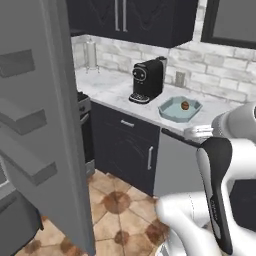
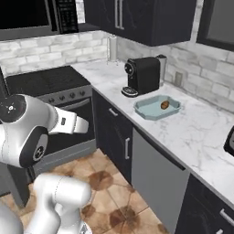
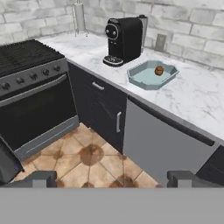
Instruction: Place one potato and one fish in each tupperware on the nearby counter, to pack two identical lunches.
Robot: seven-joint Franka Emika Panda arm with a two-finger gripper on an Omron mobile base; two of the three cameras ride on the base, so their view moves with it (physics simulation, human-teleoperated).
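Counter: we see the marbled counter [image 3: 192, 94] over navy cabinets, brick wall behind.
Floor: brown tiled floor [image 3: 89, 155].
Tupperware: the tupperware [image 3: 152, 74] sits on the counter beside the coffee machine [image 3: 124, 38], a potato [image 3: 159, 70] inside.
Nearby: stove [image 3: 26, 61] left; open fridge door [image 1: 45, 125] close on the left.
Gripper: our gripper [image 3: 111, 178] has its jaws fully apart, empty, above the floor.

Ahead of the gripper [image 3: 112, 178] and well apart from it, the tupperware [image 3: 144, 78] lies on the surface [image 3: 192, 100] with a potato [image 3: 159, 70] in it. The coffee machine [image 3: 124, 40] stands just beside the tupperware, to its left. The stove [image 3: 30, 78] lies further left, ahead of the gripper's left side.
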